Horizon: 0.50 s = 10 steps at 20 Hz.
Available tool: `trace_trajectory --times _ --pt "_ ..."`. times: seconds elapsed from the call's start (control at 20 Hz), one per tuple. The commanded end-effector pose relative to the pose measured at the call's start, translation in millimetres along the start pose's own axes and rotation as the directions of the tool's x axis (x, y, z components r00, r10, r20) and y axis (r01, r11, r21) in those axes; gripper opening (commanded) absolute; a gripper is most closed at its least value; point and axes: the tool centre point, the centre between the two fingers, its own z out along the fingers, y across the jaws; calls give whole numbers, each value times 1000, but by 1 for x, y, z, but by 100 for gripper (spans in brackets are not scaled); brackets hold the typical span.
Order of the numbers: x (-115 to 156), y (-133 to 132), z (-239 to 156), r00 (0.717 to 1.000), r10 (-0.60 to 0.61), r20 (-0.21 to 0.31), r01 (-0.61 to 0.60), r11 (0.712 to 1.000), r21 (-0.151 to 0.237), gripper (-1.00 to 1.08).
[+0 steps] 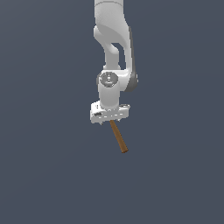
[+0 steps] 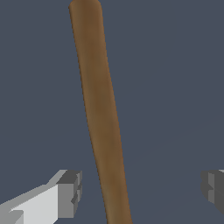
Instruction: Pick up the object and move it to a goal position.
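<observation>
- Only a plain dark grey-blue ground (image 1: pixel 39 175) is seen around the arm (image 1: pixel 111 39)
- The rod (image 1: pixel 118 136), thin, straight and brown like wood, is seen slanting out from under the white gripper (image 1: pixel 109 119)
- The fingers (image 2: pixel 70 192) are spread wide, neither touching the rod between them
- Open room is left on every side

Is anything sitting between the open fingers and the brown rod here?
Nothing visible does. The rod lies in the open gap of the gripper, with only bare background between it and either fingertip.
</observation>
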Motion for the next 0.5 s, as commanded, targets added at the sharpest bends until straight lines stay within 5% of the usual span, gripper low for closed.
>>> trace_trajectory --times 0.0,0.45 --pt "-2 -1 5 1000 -10 -3 10 1000 1 100" --pt "-3 -2 14 1000 -12 -2 12 1000 2 100"
